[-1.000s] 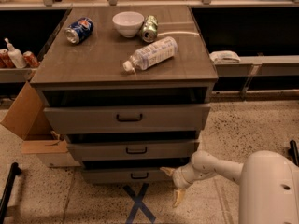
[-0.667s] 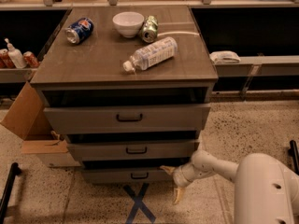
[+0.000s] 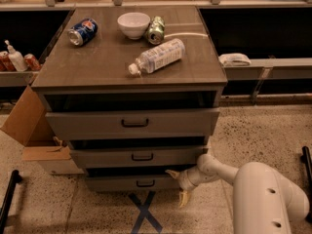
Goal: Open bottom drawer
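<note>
The grey wood-grain cabinet (image 3: pixel 126 72) has three drawers. The bottom drawer (image 3: pixel 112 183) is the lowest and shallowest, with a small black bar handle (image 3: pixel 146 183). It stands a little out from the cabinet, with a dark gap above its front. My gripper (image 3: pixel 174 188) is low at the drawer's right end, just right of the handle. It is open: one finger points up-left along the drawer's top edge and the other points down toward the floor. It holds nothing.
The cabinet top carries a plastic bottle (image 3: pixel 156 56), a white bowl (image 3: pixel 133 24), a green can (image 3: pixel 156 29) and a blue can (image 3: pixel 82 31). A cardboard box (image 3: pixel 34 135) stands at the left. A blue tape X (image 3: pixel 145 213) marks the floor in front.
My white arm body has shifted a little to the left. The gripper stays at nearly the same spot by the bottom drawer. The drawers look unchanged.
</note>
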Tool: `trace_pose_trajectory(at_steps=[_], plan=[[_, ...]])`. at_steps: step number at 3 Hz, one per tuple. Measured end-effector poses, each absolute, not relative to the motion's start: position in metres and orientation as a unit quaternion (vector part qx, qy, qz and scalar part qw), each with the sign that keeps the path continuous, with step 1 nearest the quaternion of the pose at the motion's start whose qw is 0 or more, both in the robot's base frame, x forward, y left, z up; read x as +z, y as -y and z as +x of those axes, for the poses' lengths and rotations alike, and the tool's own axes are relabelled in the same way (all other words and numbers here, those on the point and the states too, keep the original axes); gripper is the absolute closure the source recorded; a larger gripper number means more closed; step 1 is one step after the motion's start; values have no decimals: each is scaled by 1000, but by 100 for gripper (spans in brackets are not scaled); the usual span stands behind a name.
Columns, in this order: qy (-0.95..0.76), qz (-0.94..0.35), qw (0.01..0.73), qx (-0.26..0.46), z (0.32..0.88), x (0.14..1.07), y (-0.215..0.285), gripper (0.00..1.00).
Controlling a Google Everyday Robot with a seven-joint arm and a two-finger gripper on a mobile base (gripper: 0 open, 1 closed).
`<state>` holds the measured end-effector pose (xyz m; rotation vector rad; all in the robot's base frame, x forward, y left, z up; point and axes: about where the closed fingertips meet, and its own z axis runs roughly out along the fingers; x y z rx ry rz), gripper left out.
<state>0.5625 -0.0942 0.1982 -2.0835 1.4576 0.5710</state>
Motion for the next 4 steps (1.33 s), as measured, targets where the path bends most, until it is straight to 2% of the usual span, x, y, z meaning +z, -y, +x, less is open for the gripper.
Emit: trace_pose_trajectory(at_steps=[1,2,4], plan=[[-540,-767,267,221,575,182,93,0],[-542,-763,269,226,577,172,92,16],[-539,-766,285,204,556,194,101,64]])
